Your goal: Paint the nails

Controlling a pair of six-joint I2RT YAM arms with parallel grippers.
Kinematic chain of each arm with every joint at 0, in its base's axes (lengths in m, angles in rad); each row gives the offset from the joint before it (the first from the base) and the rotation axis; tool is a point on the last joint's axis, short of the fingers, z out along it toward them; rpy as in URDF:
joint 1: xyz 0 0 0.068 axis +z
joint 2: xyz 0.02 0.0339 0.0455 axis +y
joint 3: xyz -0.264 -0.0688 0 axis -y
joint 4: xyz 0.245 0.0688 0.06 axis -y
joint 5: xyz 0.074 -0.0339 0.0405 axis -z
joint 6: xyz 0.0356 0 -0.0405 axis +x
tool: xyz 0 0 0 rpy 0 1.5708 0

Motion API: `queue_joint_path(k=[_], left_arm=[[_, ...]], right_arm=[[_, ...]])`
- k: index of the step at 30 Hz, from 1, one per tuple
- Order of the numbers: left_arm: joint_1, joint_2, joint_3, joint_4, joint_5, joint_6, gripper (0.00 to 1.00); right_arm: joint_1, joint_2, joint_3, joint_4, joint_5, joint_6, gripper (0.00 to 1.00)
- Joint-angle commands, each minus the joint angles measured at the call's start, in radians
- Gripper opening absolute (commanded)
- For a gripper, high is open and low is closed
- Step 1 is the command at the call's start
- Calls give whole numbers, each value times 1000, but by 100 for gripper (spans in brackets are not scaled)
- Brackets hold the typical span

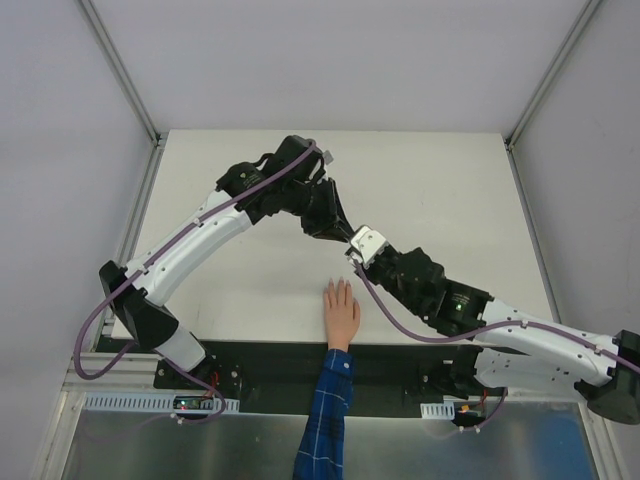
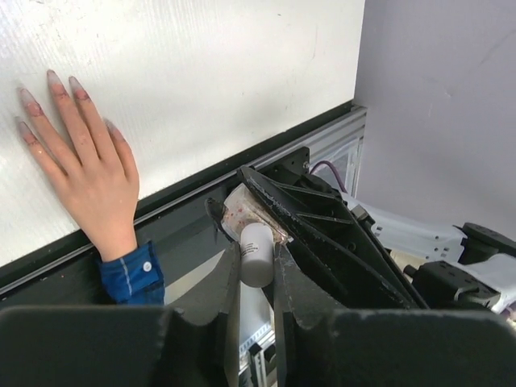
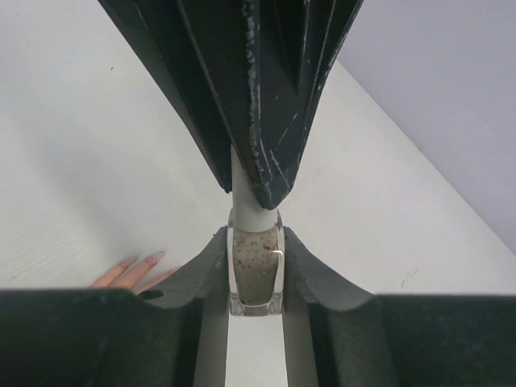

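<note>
- Nails (image 2: pixel 52 78), long and pale with pinkish smudges, tip the fingers of a flesh-coloured mannequin hand (image 2: pixel 93 173) that lies flat, palm down, at the left of the left wrist view.
- In the top view the hand (image 1: pixel 340 310) sits at lower centre, at the near edge of the white table top (image 1: pixel 450 190), with its fingers pointing up the frame. Its blue plaid sleeve (image 1: pixel 328 410) runs down across the black strip below.
- The small clear glass polish bottle (image 3: pixel 255 278), speckled with reddish flecks, is clamped between the fingers of the right gripper (image 3: pixel 255 250) at the bottom centre of the right wrist view.
- The bottle's white cylindrical cap (image 2: pixel 256 256) is pinched by the left gripper (image 2: pixel 256 260), whose fingers are closed on it from the opposite end.
- The two grippers meet at the centre of the top view, with the bottle (image 1: pixel 365 242) between them. It is held off the table, just above and right of the fingertips in the frame and apart from the nails.
- In the right wrist view a few fingertips (image 3: pixel 133 270) show at lower left, beside the right gripper's finger.
</note>
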Motion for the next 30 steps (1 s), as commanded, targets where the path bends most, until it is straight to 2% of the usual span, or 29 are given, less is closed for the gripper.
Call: queue_joint_path(k=[1,2,4,5,7,8,9,10,12,13,14,15,16,18,19,21,22,25,27,28,30], left_arm=[[20,-79,0,16,-78,-102,17],[25,-110,-24,29,-90,-84,35],[48,-159,-75,125,-92,-12,47],[57,-211,-139,163,-89,16,64],[85,-257,-205,289,-66,112,76],[89,-295,-262,321,-40,143,87],[92,-312,-288,373,-17,223,90],[92,-326,-316,421,11,263,93],[91,-369,-405,573,110,349,98],[91,-384,-440,634,165,378,99],[91,-412,-504,771,219,398,99],[92,-424,-529,824,335,445,99],[89,-437,-556,895,391,464,99],[89,-466,-632,1064,484,501,97],[89,-472,-653,1111,524,506,89],[89,-481,-693,1215,557,521,84],[89,-475,-701,1248,604,516,79],[89,-451,-701,1392,696,466,73],[89,-441,-707,1499,718,411,71],[88,-434,-721,1536,732,391,66],[86,-426,-727,1611,740,343,64]], right_arm=[[-27,-33,66,-28,-86,25,0],[-42,-36,69,-39,-104,33,0],[-75,-58,69,-50,-196,76,0],[-114,-65,67,-60,-233,93,0],[-163,-79,69,-62,-373,152,0],[-220,-79,69,-98,-428,178,0],[-252,-79,81,-105,-503,203,0],[-286,-75,87,-113,-646,255,0],[-363,-70,104,-119,-774,298,0],[-383,-63,112,-119,-883,347,0],[-421,-59,121,-120,-938,372,0],[-440,-53,132,-119,-994,401,0],[-456,-40,153,-117,-1110,427,0],[-504,-23,176,-107,-1224,510,0],[-513,-9,193,-97,-1321,536,0],[-521,-9,198,-71,-1415,599,0],[-523,-13,195,-13,-1439,604,0],[-530,-38,193,12,-1447,653,0],[-533,-49,202,21,-1463,668,0],[-533,-53,202,27,-1468,671,0],[-535,-67,201,27,-1456,671,0]])
